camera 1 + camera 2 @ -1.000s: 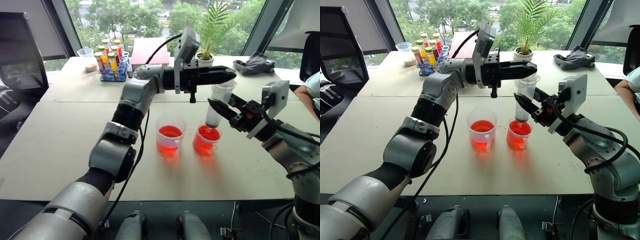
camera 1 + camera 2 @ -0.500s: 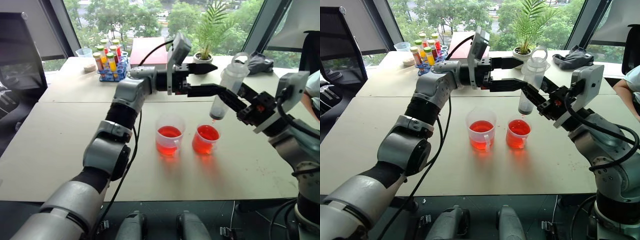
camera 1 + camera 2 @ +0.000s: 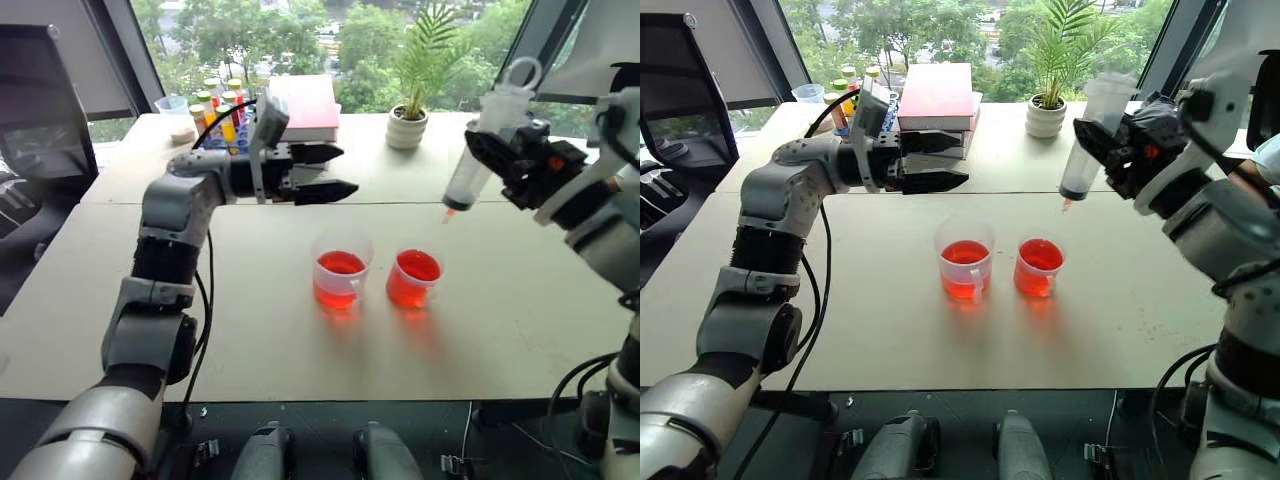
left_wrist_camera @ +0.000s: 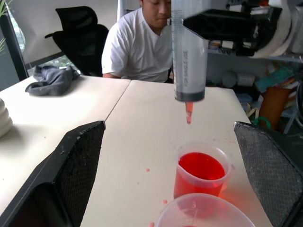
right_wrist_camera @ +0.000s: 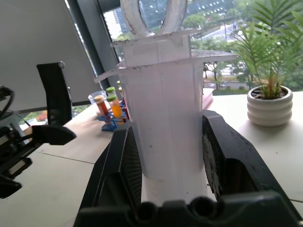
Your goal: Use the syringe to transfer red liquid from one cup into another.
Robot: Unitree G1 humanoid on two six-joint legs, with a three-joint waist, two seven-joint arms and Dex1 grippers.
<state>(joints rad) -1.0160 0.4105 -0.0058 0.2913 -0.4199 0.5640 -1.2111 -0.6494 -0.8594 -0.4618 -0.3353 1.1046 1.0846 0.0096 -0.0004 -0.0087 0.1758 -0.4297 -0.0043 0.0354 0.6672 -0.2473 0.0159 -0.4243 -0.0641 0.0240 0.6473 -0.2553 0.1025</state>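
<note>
Two beige tables [image 3: 250, 300] stand edge to edge before tall windows with trees outside. At upper centre are a potted plant [image 3: 408, 125], a red book [image 3: 300, 105] and a blue tube rack [image 3: 222, 145]. At centre stand the taller cup [image 3: 341, 272] and the shorter cup [image 3: 414, 279], both with red liquid [image 3: 340, 265]. At upper right the right gripper [image 3: 505, 160] clamps the syringe [image 3: 480, 140]. The left gripper [image 3: 325, 172] is spread wide, empty. A person's arm is cut off at the right edge.

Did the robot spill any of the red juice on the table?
Yes, a little. A few small red drops lie on the table near the shorter cup. Both cups stand upright, and the syringe hangs tilted in the right gripper.
</note>
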